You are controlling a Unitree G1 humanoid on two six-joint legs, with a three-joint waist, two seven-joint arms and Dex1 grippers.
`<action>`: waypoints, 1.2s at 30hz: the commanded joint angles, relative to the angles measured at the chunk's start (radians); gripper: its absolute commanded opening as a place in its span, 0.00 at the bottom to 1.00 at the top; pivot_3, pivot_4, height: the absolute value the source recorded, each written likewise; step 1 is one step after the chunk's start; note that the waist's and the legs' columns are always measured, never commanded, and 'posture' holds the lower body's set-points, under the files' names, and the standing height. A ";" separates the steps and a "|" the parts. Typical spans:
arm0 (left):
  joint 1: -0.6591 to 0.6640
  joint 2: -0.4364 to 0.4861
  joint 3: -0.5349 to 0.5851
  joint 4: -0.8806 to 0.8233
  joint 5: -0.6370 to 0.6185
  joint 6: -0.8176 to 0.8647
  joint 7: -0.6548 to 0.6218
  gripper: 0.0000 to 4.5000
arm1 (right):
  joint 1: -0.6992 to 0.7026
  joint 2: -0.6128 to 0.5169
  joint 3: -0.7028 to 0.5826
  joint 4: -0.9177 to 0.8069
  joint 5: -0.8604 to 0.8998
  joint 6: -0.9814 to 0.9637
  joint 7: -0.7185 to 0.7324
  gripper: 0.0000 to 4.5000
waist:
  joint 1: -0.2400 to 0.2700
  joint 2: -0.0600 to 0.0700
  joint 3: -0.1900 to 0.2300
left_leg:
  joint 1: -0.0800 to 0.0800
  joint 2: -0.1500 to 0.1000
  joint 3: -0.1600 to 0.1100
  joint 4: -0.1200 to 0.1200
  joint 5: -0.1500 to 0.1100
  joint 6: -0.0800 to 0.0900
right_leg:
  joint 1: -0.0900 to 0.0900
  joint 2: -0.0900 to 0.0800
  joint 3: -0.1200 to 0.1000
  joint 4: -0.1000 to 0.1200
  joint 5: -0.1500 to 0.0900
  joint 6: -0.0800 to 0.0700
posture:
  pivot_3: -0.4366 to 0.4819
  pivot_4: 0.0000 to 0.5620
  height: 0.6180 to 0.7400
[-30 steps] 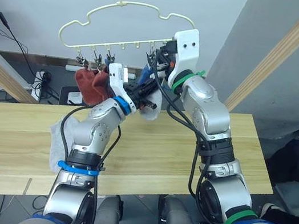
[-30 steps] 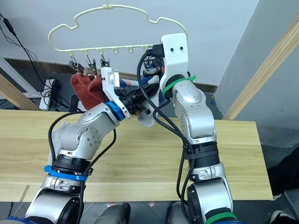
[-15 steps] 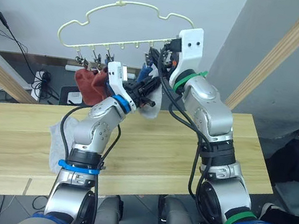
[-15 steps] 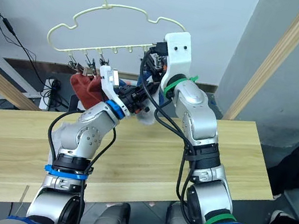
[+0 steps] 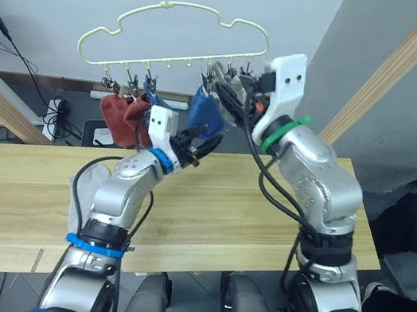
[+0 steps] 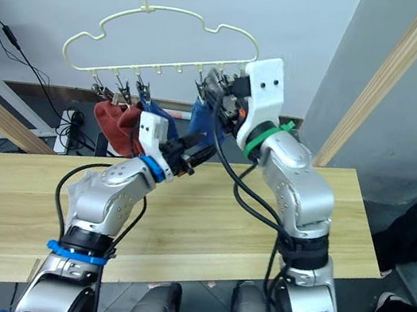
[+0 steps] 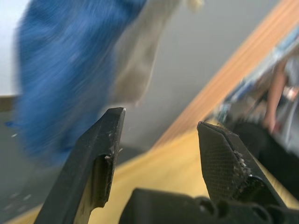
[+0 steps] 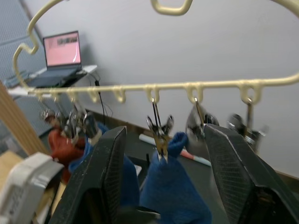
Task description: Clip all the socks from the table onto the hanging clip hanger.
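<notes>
Clip hanger [image 5: 174, 33] is hanging just above both grippers. Two rust red socks [image 5: 122, 118] and a blue sock [image 5: 155, 103] are dangling from clips beyond the left gripper [image 5: 203, 140], whose jaws are standing apart, empty. Second blue sock [image 8: 164, 186] is hanging clipped directly ahead of the right gripper [image 8: 163, 154], jaws also apart, empty. One light grey sock [image 5: 83, 186] is lying on the worktop [image 5: 18, 179] beneath the left arm (partly hidden). Judging five clipped; one grey remaining.
</notes>
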 commanded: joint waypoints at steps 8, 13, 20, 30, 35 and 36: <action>0.244 0.312 0.036 -0.282 0.026 -0.036 -0.200 0.62 | 0.183 -0.322 0.039 -0.154 0.024 -0.112 0.260 0.60 | 0.002 0.000 0.000 | 0.000 0.000 0.001 0.000 0.000 0.000 | 0.000 0.000 0.001 -0.001 -0.003 0.005 | 0.44 0.53 1.00; 0.339 0.429 0.148 -0.311 0.006 -0.070 -0.250 0.82 | 0.222 -0.424 0.005 -0.118 0.032 -0.205 0.356 0.64 | 0.008 0.000 0.000 | 0.001 0.000 0.001 0.000 0.000 0.000 | 0.000 0.000 0.001 -0.002 -0.003 0.005 | 0.48 0.51 1.00; 0.387 0.551 0.268 -0.255 0.009 -0.112 -0.313 1.00 | 0.246 -0.516 -0.026 -0.042 0.039 -0.291 0.476 1.00 | 0.036 0.000 -0.001 | 0.000 0.001 0.002 0.000 0.000 0.000 | 0.000 0.001 0.001 -0.003 -0.003 0.005 | 0.52 0.45 1.00; 0.420 0.590 0.295 -0.254 0.044 -0.132 -0.312 1.00 | 0.234 -0.564 -0.021 0.080 -0.017 -0.425 0.537 1.00 | 0.052 -0.003 -0.008 | 0.000 0.000 0.002 0.000 0.000 0.000 | 0.001 0.000 0.001 -0.005 0.000 0.000 | 0.55 0.37 1.00; 0.432 0.585 0.318 -0.274 0.024 -0.107 -0.299 1.00 | 0.237 -0.569 -0.017 0.119 -0.033 -0.488 0.569 1.00 | 0.053 -0.004 -0.014 | 0.000 0.000 0.002 0.001 0.000 -0.001 | 0.002 0.000 0.001 -0.005 0.000 0.000 | 0.57 0.32 1.00; 0.438 0.586 0.325 -0.278 0.019 -0.104 -0.302 1.00 | 0.236 -0.573 -0.015 0.127 -0.038 -0.503 0.579 1.00 | 0.053 -0.004 -0.017 | 0.000 0.001 0.002 0.001 0.000 -0.001 | 0.002 0.000 0.001 -0.005 0.000 0.001 | 0.57 0.31 1.00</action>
